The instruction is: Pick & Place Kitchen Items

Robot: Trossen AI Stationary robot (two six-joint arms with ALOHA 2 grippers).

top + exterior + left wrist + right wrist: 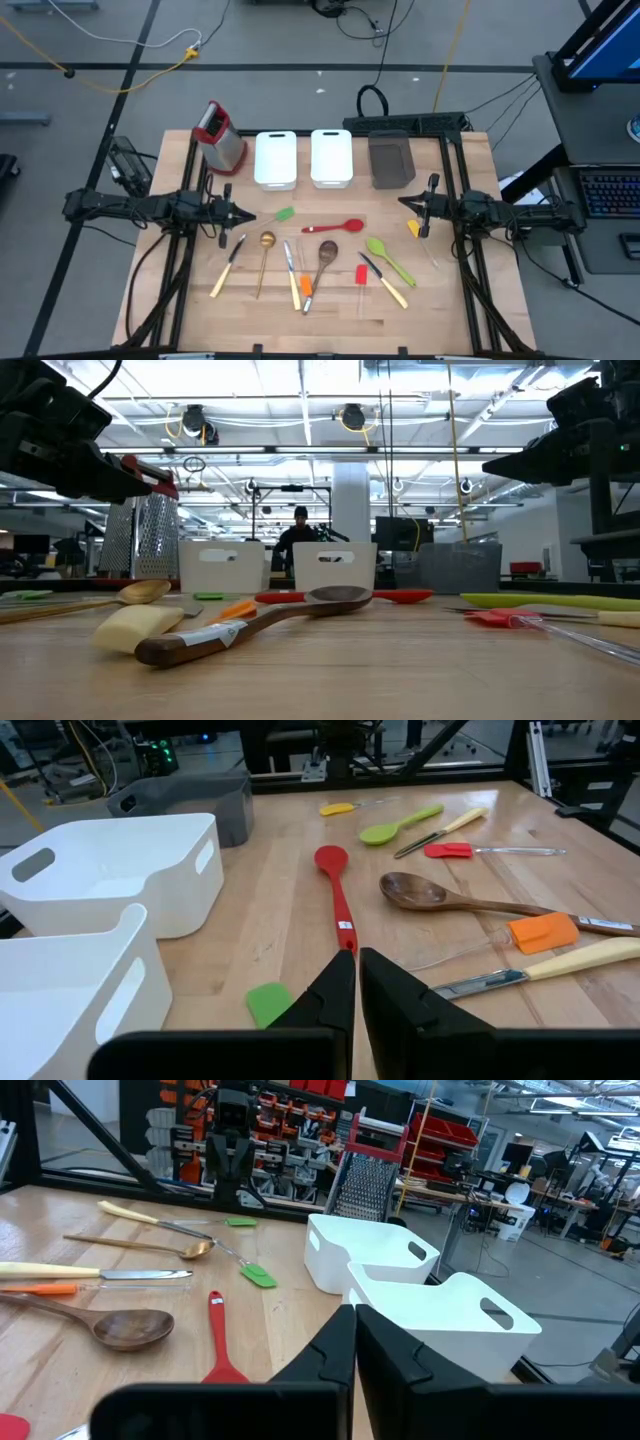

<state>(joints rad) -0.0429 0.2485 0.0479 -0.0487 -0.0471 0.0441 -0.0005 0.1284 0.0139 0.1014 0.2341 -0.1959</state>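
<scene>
The kitchen items lie spread over the middle and near half of the pale wooden table (pixel 330 310), all flat on the wood and none yet in a container. Counted from the high view there are about a dozen: one red long-handled spoon (pixel 333 227), one dark wooden spoon (pixel 325 254), one gold metal spoon (pixel 266 243), one light-green plastic spoon (pixel 388 258), one small green spatula (pixel 284 214), one orange spatula (pixel 305 288), one red spatula with a clear handle (pixel 361 275), one yellow spatula (pixel 414 229) near the right edge, and three cream-handled knives (pixel 227 266), lying apart from each other. They all look light and stiff; the smooth handles could slip or pivot, so a grip across the handle near the balance point, closer to the head on the spoons, seems best. Along the far edge stand two white rectangular plastic trays (pixel 275 158), one grey tray (pixel 390 160) and one red-topped metal box grater (pixel 219 135). The left tool (pixel 237 215) hovers above the table near the left edge, fingers pressed together and empty; the right tool (pixel 410 205) hovers near the right edge, likewise closed on nothing.
</scene>
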